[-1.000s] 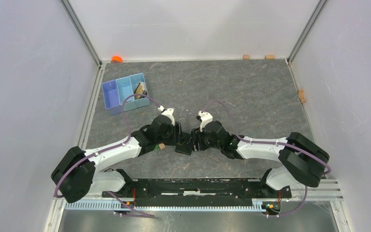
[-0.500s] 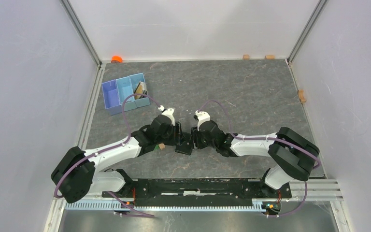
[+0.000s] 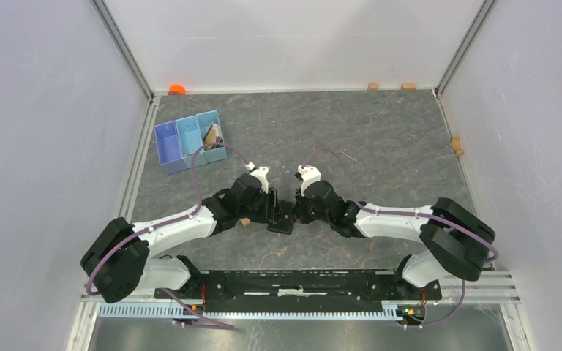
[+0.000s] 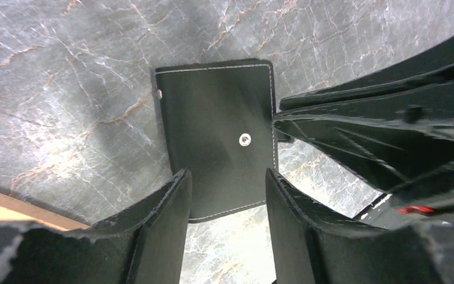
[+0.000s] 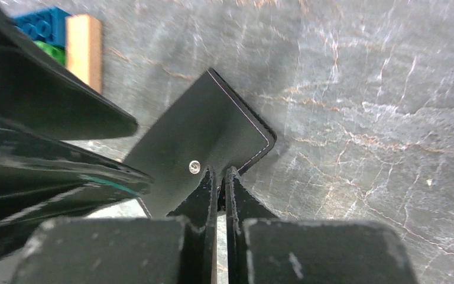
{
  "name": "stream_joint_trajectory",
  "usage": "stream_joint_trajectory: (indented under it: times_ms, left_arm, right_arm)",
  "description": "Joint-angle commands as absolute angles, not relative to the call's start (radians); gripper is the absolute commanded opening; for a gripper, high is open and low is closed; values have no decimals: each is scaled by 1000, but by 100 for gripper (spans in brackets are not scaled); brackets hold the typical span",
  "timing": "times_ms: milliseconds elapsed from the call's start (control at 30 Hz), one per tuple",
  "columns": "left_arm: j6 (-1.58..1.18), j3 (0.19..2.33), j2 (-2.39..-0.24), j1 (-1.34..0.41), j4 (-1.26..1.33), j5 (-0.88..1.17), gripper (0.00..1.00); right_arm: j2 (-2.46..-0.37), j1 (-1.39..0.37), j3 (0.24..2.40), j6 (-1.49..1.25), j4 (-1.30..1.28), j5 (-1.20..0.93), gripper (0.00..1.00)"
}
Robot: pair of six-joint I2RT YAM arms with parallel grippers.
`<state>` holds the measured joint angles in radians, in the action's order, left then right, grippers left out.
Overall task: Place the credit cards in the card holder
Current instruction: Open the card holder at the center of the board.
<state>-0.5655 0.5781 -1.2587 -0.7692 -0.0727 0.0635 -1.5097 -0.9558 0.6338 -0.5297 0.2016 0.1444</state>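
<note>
The card holder (image 3: 282, 224) is a black folded wallet with white stitching and a metal snap. It lies flat on the table between my two grippers. In the left wrist view my left gripper (image 4: 227, 174) hangs open just over the near edge of the card holder (image 4: 213, 112), one finger on each side. My right gripper (image 5: 219, 171) is shut, its tips pinched on the edge of the card holder (image 5: 207, 130) beside the snap. Gold and dark flat pieces that look like the credit cards (image 3: 213, 134) stand in the tray's right compartment.
A light blue three-compartment tray (image 3: 179, 139) sits at the back left. A tan wooden block (image 5: 84, 50) and blue and green bricks (image 5: 41, 26) lie just to the left of my left gripper's fingers. An orange object (image 3: 177, 89) and small wooden blocks (image 3: 372, 85) lie along the walls.
My right gripper's jaws have gone from open to shut at the card holder's edge. Both arms shifted only slightly, and the left gripper has stayed open.
</note>
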Motion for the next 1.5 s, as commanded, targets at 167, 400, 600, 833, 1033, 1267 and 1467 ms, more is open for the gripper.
stream_joint_trajectory:
  times_ms: [167, 400, 600, 833, 1033, 1267, 1467]
  left_arm:
    - [-535, 622, -1287, -768, 23, 175, 61]
    - [-556, 618, -1280, -768, 80, 231, 65]
    - [-556, 610, -1289, -769, 100, 249, 68]
    - [-532, 625, -1320, -768, 83, 269, 70]
    - [-508, 646, -1357, -771, 38, 252, 69]
    - [-466, 664, -1357, -776, -32, 186, 65]
    - [-448, 676, -1377, -776, -52, 175, 64]
  right_arm:
    - [-1352, -962, 635, -500, 194, 176, 0]
    - [-1317, -962, 634, -498, 178, 185, 0]
    - [-1298, -962, 627, -496, 171, 193, 0]
    - [-1294, -963, 622, -499, 172, 194, 0]
    - [-1301, -963, 624, -503, 178, 191, 0]
    - [-1307, -963, 631, -495, 174, 197, 0]
    - [-1312, -964, 643, -487, 163, 206, 0]
